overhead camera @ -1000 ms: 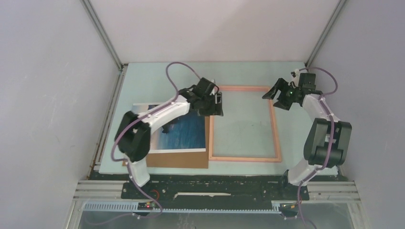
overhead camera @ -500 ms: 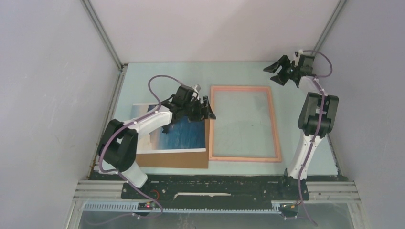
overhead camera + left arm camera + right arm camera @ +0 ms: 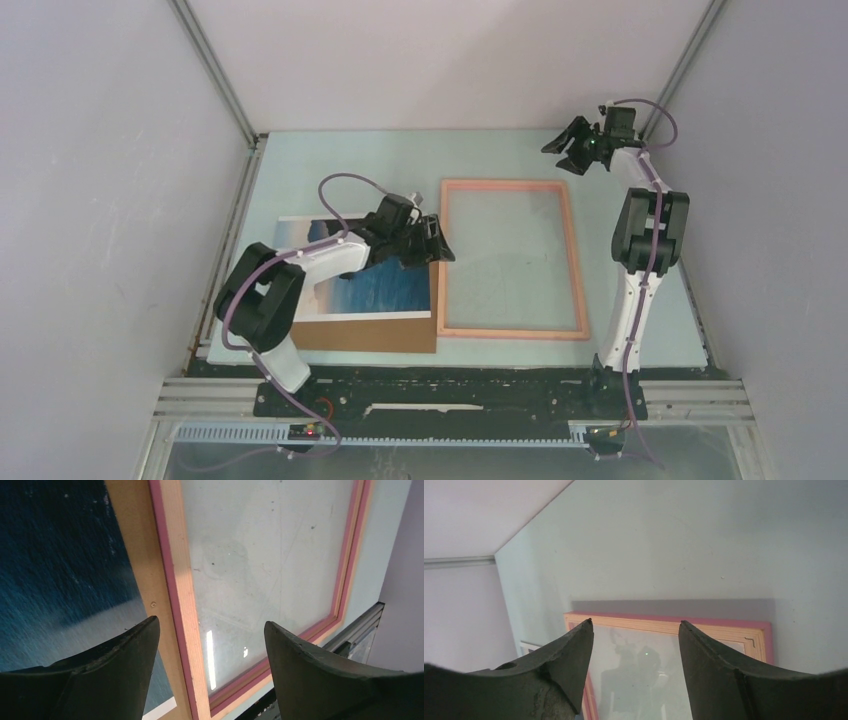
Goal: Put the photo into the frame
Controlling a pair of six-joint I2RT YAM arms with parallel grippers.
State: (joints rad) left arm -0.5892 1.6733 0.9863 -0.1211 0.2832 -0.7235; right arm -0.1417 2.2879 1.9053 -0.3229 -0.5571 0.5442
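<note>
My left arm (image 3: 300, 258) hides part of the sea-and-cliff paper photo (image 3: 390, 285), which lies flat on a brown cardboard sheet (image 3: 370, 335) beside the thin salmon-pink wooden frame (image 3: 575, 260) (smudged clear pane). My left gripper (image 3: 432, 240) gapes empty over its left rail; my right gripper (image 3: 565, 150), also spread and empty, hangs past its far corner.
</note>
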